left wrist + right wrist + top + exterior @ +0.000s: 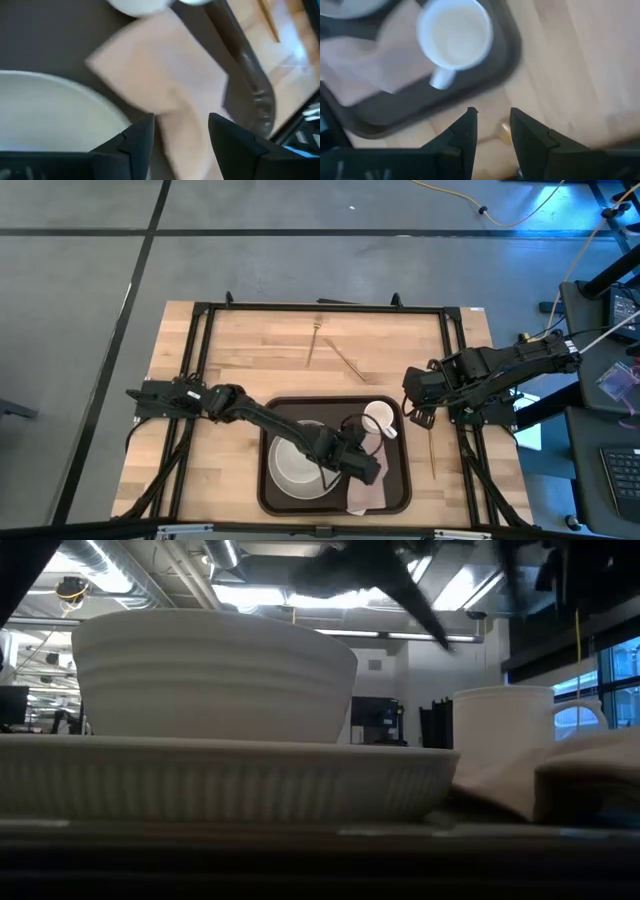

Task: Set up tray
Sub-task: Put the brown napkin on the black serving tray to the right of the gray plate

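Note:
The dark brown tray [395,480] lies at the table's near middle. On it stand a white plate with a bowl [298,465], a white mug [378,420] and a pale beige napkin [366,496]. My left gripper [182,127] reaches over the tray, open, its fingers well above the napkin [165,85]. My right gripper [492,120] hangs open over the bare table just right of the tray's rim [512,47], above the far end of a gold-coloured spoon [432,452]. The low view shows bowl [215,670], mug [505,730] and napkin [580,770]. My left gripper comes at the napkin from above, with the napkin well below its open fingers. The fingers do not touch it. The napkin lies rumpled on the tray floor beside the plate [55,115].
A gold-coloured fork and knife [313,342] [350,361] lie on the table's far half. A black frame [320,307] borders the table. Bare wood shows left of the tray and beyond it.

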Controlling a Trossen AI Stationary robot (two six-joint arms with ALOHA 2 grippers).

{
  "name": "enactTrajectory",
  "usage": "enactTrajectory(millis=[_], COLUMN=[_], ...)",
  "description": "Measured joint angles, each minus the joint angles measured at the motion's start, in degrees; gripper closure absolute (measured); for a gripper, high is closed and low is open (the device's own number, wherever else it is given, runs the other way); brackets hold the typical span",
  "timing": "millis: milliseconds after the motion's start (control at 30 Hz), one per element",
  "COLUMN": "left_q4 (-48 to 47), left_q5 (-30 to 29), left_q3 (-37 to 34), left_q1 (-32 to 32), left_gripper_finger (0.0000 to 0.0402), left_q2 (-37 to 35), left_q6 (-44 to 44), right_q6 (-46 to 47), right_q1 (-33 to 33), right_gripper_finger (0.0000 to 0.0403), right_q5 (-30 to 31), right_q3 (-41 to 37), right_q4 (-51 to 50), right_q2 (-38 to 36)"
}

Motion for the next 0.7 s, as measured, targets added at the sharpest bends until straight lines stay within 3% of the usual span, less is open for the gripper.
enactTrajectory(millis=[167, 367, 567, 700], left_q4=[-13.3, -30.71, -29.56, -29.72], left_q5=[-3.27, -12.27, -19.07, -20.42], left_q3=[-0.05, -0.12, -5.31, -12.15], left_q1=[0.06, 0.0, 0.4, 2.02], left_gripper_finger=[0.0222, 0.0222, 0.0222, 0.0224], left_q2=[-5.88, -14.87, -26.28, -34.02], left_q6=[2.03, 2.55, 12.52, 16.56], right_q6=[-5.47, -9.53, -13.68, -11.36], right_q1=[2.81, 7.98, 13.64, 15.52], right_gripper_finger=[0.0286, 0.0289, 0.0323, 0.0365], right_q5=[-0.77, -0.77, 0.88, 3.05], right_q3=[0.24, 0.27, 0.33, 3.07], right_q4=[7.79, 21.3, 31.77, 30.9], right_q2=[0.02, 0.29, 3.79, 9.24])
